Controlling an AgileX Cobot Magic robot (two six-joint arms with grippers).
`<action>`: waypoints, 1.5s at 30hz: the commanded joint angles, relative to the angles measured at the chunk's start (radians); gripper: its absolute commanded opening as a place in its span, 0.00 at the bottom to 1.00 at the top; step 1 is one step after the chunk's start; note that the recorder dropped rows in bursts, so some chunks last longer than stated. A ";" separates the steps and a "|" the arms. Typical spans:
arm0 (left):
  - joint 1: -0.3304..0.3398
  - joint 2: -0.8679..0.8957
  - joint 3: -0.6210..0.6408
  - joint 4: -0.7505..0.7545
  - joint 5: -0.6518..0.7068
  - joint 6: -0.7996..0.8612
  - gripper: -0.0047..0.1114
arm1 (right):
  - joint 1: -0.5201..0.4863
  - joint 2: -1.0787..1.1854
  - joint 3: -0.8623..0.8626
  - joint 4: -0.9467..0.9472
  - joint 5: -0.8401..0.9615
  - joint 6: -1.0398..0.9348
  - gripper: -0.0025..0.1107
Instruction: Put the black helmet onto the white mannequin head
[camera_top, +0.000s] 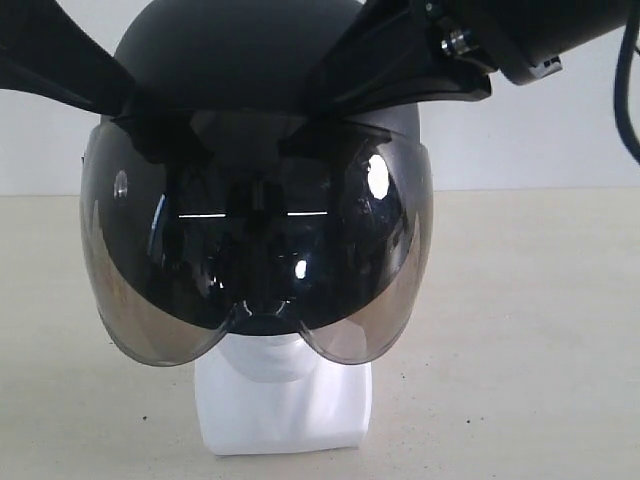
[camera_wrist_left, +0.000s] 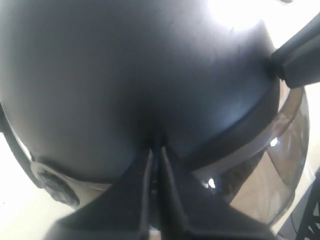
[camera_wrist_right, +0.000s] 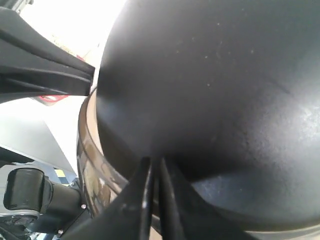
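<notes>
The black helmet (camera_top: 250, 50) sits over the white mannequin head (camera_top: 285, 395), of which only the chin, neck and block base show below the smoky visor (camera_top: 150, 310). My left gripper (camera_top: 125, 100) touches the shell's upper left side, and my right gripper (camera_top: 325, 95) touches its upper right. In the left wrist view the left gripper (camera_wrist_left: 156, 147) has its fingers pressed together, tips against the helmet (camera_wrist_left: 125, 75). The right gripper (camera_wrist_right: 156, 161) looks the same against the shell (camera_wrist_right: 225, 90). Nothing shows between either pair of jaws.
The beige table (camera_top: 520, 330) stretches around the base, with a pale wall behind. A black cable (camera_top: 630, 90) hangs at the right edge. The other arm's fingers show in each wrist view.
</notes>
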 joint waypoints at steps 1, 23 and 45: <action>-0.001 -0.003 0.002 -0.018 0.026 -0.010 0.08 | 0.001 0.008 0.033 -0.028 0.035 0.005 0.08; -0.001 -0.070 0.065 -0.046 -0.004 -0.014 0.08 | 0.001 0.008 0.056 -0.028 0.026 0.013 0.08; -0.001 -0.045 0.120 -0.105 -0.071 0.009 0.08 | 0.001 0.008 0.056 -0.032 0.027 0.014 0.08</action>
